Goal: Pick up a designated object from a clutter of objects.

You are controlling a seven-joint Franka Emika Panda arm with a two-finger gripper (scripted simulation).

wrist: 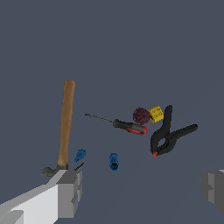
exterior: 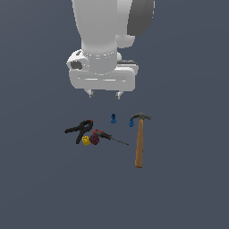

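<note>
The black spring clamp (exterior: 79,129) lies flat on the grey floor at the exterior view's left, its red-orange jaw tips pointing toward the middle; it also shows in the wrist view (wrist: 168,135). My gripper (exterior: 105,94) hangs open and empty well above the clutter, behind the clamp and a little to its right. In the wrist view its two grey fingers (wrist: 70,192) stand wide apart. The clutter also holds a wooden-handled hammer (exterior: 140,141), a thin screwdriver (exterior: 107,136), a yellow piece (exterior: 86,140), a maroon piece (exterior: 94,139) and two blue pieces (exterior: 113,118).
The yellow piece (wrist: 156,114) and the maroon piece (wrist: 141,115) lie right next to the clamp's handles. The screwdriver (wrist: 122,125) lies between clamp and hammer (wrist: 65,127). One blue piece (wrist: 113,161) sits apart; another (wrist: 80,155) lies by the hammer head.
</note>
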